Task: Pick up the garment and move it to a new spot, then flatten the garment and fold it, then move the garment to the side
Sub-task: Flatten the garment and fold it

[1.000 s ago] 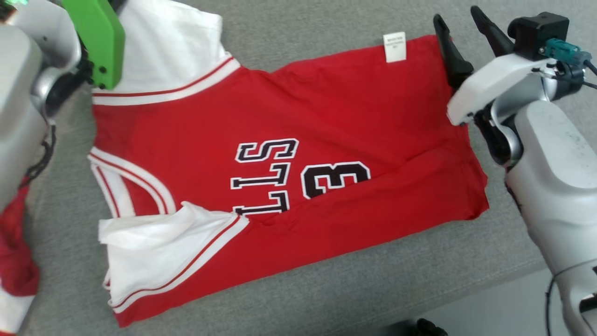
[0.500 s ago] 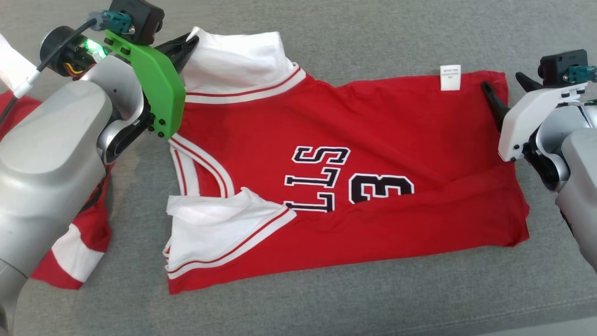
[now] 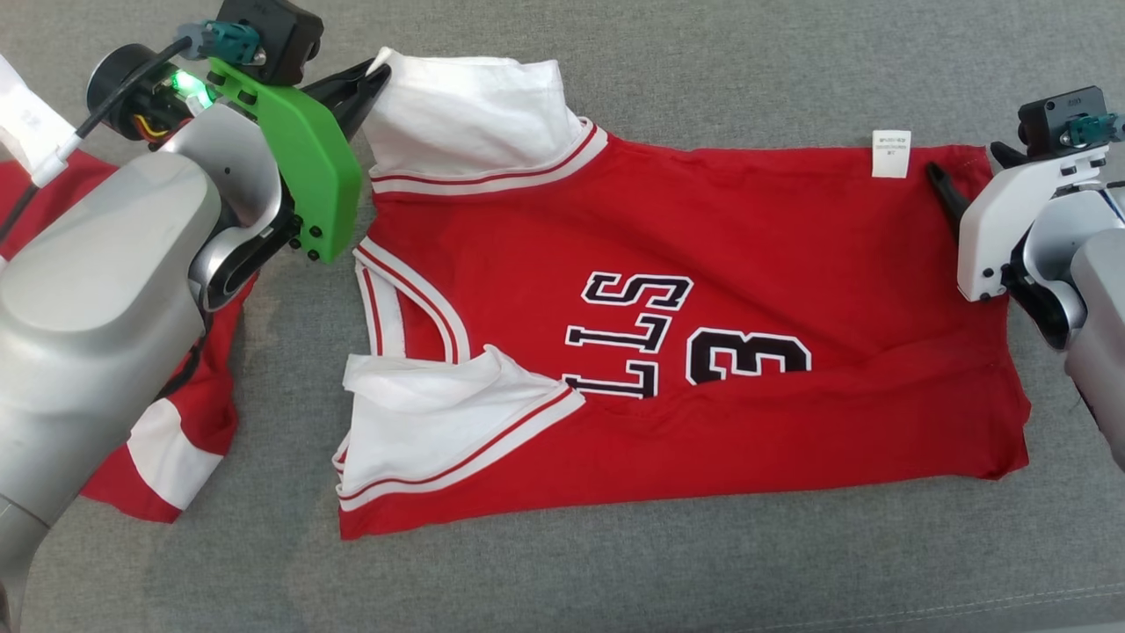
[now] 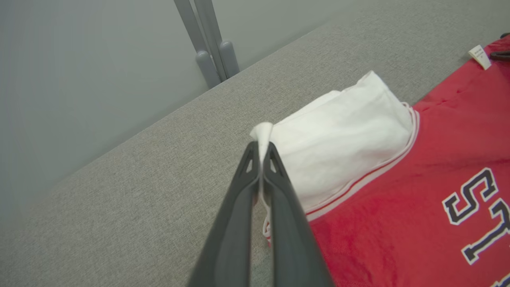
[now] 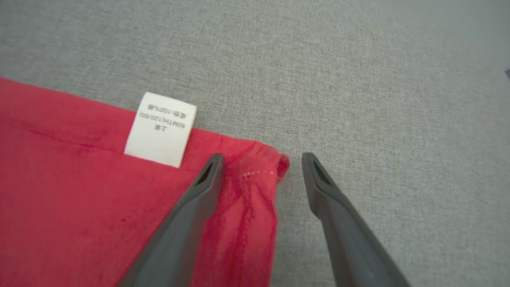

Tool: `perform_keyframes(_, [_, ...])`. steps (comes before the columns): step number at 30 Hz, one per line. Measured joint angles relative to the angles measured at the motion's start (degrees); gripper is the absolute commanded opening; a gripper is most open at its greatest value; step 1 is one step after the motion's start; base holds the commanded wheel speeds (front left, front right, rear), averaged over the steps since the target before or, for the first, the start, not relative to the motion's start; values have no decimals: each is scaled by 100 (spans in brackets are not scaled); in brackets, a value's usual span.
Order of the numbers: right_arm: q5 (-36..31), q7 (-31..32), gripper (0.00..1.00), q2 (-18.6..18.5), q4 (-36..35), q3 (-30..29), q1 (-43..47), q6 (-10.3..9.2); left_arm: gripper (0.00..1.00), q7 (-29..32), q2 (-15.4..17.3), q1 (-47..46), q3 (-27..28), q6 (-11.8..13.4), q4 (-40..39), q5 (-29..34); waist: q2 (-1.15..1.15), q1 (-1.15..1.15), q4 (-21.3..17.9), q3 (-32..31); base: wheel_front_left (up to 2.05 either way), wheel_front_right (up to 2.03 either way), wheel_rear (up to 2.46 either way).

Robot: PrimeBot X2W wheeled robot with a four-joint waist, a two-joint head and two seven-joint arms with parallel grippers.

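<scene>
On grey cushion (image 3: 703, 563): red jersey (image 3: 747, 229) lies spread, flattening step in hand. Left gripper (image 4: 261, 145) pinches white sleeve corner (image 4: 263, 129); right gripper (image 5: 261, 159) spread astride hem corner (image 5: 259, 172). Next: close right, pull taut together.

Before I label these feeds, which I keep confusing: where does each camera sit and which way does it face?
Head view: on the head, looking down at the red jersey on a grey surface; the left pincer shows upper left, the right pincer at right.
Left wrist view: on the left wrist, looking along the shut pincer pinching the white sleeve.
Right wrist view: on the right wrist, looking along the open pincer, hem corner between its fingers.
Shared: the white label shows in all three.
</scene>
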Motion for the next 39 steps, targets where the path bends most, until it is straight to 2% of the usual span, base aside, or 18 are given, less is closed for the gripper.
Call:
perform_keyframes(5, [76,-56,100,9,231,129,-186,0,0,15,-5,-14,-3,7,-27,0,0,0,9,74,0,0,0])
perform_keyframes(6, [111,-44,77,22,286,160,-210,0,0,15,-11,-15,-7,8,-27,0,0,0,12,80,0,0,0])
perform_keyframes(7, [134,-30,16,35,324,202,-225,0,0,15,-15,-16,-9,8,-24,0,0,0,13,81,0,0,0])
perform_keyframes(8, [172,-30,0,47,352,236,-238,0,0,14,-18,-16,-10,8,-16,-1,0,0,12,80,0,0,0])
perform_keyframes(13, [372,-35,0,85,391,433,-263,1,0,-66,-16,-16,5,35,64,-11,0,0,-5,66,0,0,0])
perform_keyframes(23, [744,-635,0,20,406,468,-447,5,0,-488,-9,-126,180,168,371,-2,0,0,-79,148,0,0,0])
perform_keyframes(29, [776,-1136,0,31,513,460,-641,5,0,-892,-124,-282,290,279,761,96,0,0,-123,201,0,0,0])
perform_keyframes(31, [775,-1333,0,51,504,502,-707,5,0,-1131,-194,-347,361,403,907,138,0,0,-135,214,0,0,0])
perform_keyframes(39, [778,-1829,0,64,630,567,-904,5,0,-1664,-411,-459,405,463,1426,244,0,0,-153,168,0,0,0])
